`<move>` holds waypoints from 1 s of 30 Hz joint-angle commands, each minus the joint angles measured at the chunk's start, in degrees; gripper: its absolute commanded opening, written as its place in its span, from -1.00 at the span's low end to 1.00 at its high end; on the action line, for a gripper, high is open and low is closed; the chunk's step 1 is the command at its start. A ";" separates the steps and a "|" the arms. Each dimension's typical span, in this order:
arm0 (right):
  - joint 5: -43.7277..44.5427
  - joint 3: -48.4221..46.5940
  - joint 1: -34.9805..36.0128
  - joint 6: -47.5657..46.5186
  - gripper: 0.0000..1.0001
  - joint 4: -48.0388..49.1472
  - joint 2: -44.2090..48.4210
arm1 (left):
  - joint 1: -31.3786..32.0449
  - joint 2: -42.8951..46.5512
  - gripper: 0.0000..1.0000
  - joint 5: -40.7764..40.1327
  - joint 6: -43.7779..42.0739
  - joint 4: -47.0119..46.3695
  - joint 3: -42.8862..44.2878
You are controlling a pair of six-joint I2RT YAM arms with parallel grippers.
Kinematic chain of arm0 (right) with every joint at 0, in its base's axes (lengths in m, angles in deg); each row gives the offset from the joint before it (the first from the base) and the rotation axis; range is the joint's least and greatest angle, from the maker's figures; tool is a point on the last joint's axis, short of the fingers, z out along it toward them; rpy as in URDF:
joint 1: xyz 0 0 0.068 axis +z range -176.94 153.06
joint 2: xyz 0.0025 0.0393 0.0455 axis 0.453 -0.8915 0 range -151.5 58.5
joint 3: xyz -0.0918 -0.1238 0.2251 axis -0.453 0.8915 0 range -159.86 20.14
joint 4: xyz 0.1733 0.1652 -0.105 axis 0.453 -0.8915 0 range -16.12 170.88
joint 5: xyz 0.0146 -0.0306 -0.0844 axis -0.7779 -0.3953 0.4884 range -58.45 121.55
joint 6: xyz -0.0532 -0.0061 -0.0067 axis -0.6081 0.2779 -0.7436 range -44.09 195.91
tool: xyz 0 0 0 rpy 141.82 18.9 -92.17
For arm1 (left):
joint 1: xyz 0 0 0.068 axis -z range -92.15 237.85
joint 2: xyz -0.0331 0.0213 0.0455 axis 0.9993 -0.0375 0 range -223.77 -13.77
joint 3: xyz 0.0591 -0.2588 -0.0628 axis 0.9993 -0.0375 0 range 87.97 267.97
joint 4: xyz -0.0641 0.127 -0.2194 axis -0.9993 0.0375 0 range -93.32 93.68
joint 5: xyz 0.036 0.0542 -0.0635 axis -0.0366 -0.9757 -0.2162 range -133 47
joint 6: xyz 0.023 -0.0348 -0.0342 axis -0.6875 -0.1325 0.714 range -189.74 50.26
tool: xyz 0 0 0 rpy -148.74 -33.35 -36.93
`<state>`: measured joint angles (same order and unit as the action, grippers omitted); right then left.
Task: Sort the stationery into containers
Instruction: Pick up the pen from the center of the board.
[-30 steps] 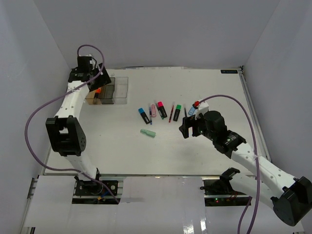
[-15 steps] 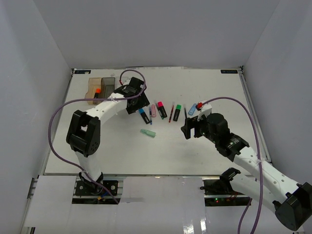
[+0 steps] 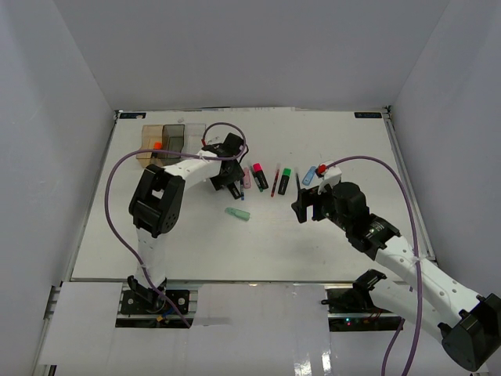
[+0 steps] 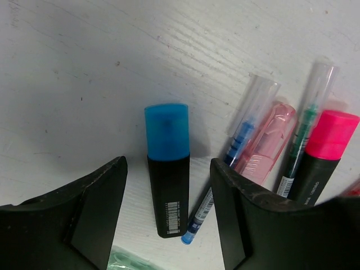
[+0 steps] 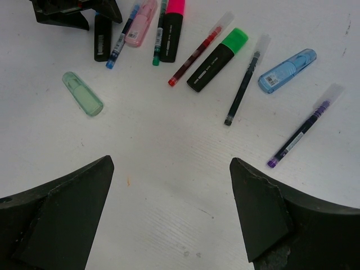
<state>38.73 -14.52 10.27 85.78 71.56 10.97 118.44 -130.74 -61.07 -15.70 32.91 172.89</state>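
My left gripper (image 4: 167,216) is open and low over the table, one finger on each side of the blue-capped black highlighter (image 4: 166,135), not gripping it. In the top view the left gripper (image 3: 228,182) is at the left end of the row of stationery. Beside the highlighter lie a blue pen (image 4: 239,149), a pink piece (image 4: 265,140), a green pen (image 4: 305,135) and a pink-capped highlighter (image 4: 327,147). The three joined bins (image 3: 174,135) stand at the back left; the amber one holds an orange-capped highlighter (image 3: 156,146). My right gripper (image 5: 171,166) is open and empty above bare table.
The right wrist view shows a mint piece (image 5: 82,93), a red pen (image 5: 197,56), a green-capped highlighter (image 5: 217,59), a black pen (image 5: 244,84), a blue piece (image 5: 287,70) and a purple pen (image 5: 304,126). The right gripper (image 3: 301,207) is near the row's right end.
My left arm has swung from the bins over to the row of stationery and lowered its open gripper around the blue highlighter. The right arm has hardly moved.
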 commanded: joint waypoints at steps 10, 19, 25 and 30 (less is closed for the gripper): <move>0.99 0.64 0.05 -0.55 0.80 1.32 1.30 | 0.61 -0.63 -0.10 -2.15 -0.42 2.88 1.74; 0.99 0.55 0.05 -0.73 0.81 1.15 1.56 | 0.26 8.84 -0.68 -8.12 -10.69 2.97 1.47; 0.55 0.38 0.05 -0.73 0.80 1.06 1.74 | -4.29 16.58 -0.87 -12.61 -28.97 -1.32 2.35; 0.12 0.55 0.05 -0.82 0.81 1.15 1.65 | -14.92 18.88 -1.00 -5.07 -40.58 -5.99 3.14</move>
<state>38.88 -13.77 10.27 85.76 71.53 11.93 110.18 -114.45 -68.54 -45.99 30.66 174.22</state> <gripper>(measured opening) 0.903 0.405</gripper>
